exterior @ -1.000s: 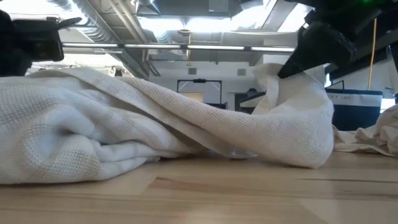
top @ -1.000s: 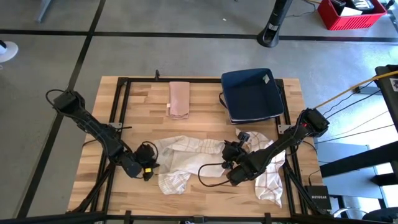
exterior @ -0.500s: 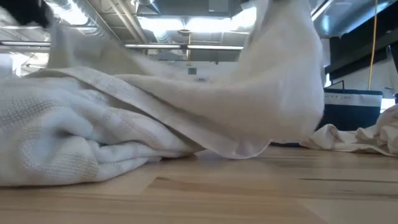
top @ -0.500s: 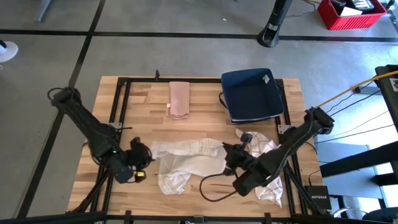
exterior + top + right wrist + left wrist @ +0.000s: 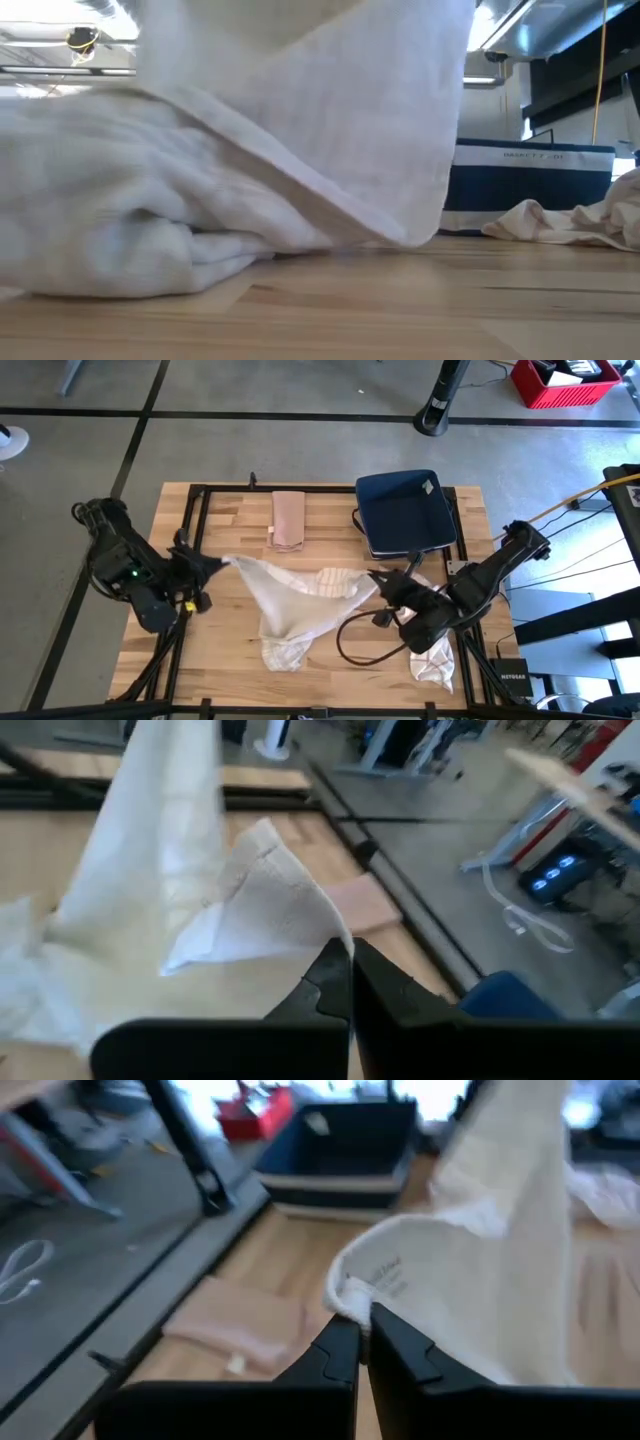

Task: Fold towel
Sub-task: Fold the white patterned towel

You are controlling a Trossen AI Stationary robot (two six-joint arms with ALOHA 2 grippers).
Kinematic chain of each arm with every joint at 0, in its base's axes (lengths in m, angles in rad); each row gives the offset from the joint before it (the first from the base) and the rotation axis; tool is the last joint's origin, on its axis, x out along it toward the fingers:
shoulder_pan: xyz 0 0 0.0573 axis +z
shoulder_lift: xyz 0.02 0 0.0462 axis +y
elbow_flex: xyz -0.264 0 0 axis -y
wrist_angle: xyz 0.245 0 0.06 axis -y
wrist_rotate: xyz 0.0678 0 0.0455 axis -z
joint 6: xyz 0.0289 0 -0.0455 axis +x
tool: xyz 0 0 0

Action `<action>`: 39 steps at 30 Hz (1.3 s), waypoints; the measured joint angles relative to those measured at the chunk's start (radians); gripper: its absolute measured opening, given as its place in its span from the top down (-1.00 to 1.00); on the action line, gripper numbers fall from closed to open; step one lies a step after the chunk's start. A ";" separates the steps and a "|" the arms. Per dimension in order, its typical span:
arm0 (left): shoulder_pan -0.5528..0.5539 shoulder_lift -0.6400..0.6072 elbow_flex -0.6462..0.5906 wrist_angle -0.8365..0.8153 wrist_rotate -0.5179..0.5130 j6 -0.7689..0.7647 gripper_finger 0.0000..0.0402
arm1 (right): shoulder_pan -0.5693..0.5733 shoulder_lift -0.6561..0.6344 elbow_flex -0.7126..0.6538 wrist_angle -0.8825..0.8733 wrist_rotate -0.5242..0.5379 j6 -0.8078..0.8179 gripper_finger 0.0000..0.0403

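Observation:
A white towel (image 5: 290, 600) hangs between my two grippers, and its lower end (image 5: 280, 650) lies bunched on the wooden table. My left gripper (image 5: 216, 564) is shut on the towel's left corner, above the table's left side. My right gripper (image 5: 377, 577) is shut on the towel's right corner, right of the middle. In the low view the towel (image 5: 300, 130) fills most of the picture and both grippers are out of sight. My left gripper pinches the towel's corner (image 5: 349, 1294) between its two fingers, coming from the table's left and slanting down. The corner is lifted clear and the cloth sags away from it toward the other gripper. My right gripper pinches the opposite corner (image 5: 322, 925) between its two fingers, coming from the table's right and slanting down. The corner is held clear of the table, with the cloth hanging below and beyond it.
A folded pink towel (image 5: 288, 520) lies at the far middle. Beside it on the right stands a dark blue bin (image 5: 405, 512). A crumpled checked cloth (image 5: 435, 655) lies under the right arm, near the table's right edge. A black frame (image 5: 195, 510) rims the table.
Both grippers have risen with the towel's corners, the left one much more. The towel's upper edge has been lifted off the table and spread between them. Its lower part has stayed bunched on the wood.

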 joint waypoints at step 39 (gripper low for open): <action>-0.110 0.323 -0.506 0.363 0.450 -0.377 0.97 | -0.006 0.158 -0.560 0.610 -0.796 0.102 0.16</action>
